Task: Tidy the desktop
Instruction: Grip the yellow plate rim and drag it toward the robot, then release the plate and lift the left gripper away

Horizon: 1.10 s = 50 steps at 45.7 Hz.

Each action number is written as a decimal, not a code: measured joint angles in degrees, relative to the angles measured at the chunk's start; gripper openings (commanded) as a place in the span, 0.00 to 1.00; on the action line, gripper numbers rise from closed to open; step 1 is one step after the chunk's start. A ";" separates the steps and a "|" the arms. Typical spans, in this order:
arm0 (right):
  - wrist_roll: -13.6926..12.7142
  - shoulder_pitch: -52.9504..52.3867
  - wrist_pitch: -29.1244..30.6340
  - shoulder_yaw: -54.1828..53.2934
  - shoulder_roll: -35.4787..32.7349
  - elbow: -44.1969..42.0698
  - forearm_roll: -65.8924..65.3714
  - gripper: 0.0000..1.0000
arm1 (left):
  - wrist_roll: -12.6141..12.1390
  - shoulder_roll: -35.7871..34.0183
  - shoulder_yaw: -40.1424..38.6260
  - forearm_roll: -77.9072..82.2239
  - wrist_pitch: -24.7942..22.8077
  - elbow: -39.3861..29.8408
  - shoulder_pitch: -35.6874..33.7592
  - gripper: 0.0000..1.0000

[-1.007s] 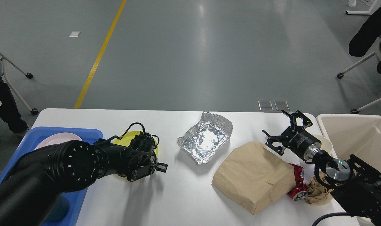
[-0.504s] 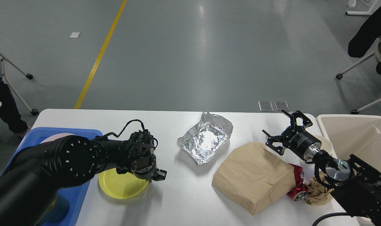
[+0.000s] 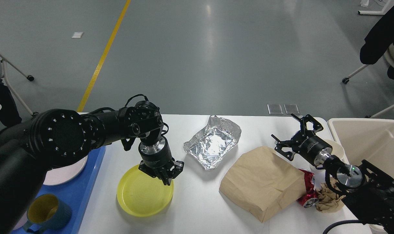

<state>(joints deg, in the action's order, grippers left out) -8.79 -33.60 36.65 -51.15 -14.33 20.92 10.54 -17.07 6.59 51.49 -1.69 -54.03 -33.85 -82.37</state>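
The white desktop (image 3: pixel 200 204) fills the lower half of the head view. My left gripper (image 3: pixel 166 178) points down and is shut on the far right rim of a yellow plate (image 3: pixel 141 196), which sits left of centre, on or just above the desktop. My right gripper (image 3: pixel 297 134) is open and empty, hovering near the table's far right edge above the top of a brown paper bag (image 3: pixel 261 183). A crumpled foil tray (image 3: pixel 213 143) lies in the middle.
A blue tray (image 3: pixel 83 195) at the left edge holds a pale plate (image 3: pixel 67 172) and a blue mug (image 3: pixel 45 213). A red can (image 3: pixel 309 195), crumpled brown paper (image 3: pixel 328 199) and a white cup (image 3: pixel 334 147) lie by my right arm. A beige bin (image 3: pixel 372 143) stands at the right.
My left arm has risen and swung right, turning its gripper downward. The yellow plate has moved with it, away from the blue tray toward the front middle. My right arm has not moved.
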 measured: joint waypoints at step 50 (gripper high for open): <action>0.00 -0.02 0.00 0.00 0.00 0.00 0.00 1.00 | 0.35 -8.71 12.17 -0.17 -0.98 -8.71 -16.12 0.97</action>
<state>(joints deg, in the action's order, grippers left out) -8.79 -33.62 36.65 -51.15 -14.33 20.92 10.55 -16.72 -2.12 63.67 -1.86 -55.01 -42.56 -98.49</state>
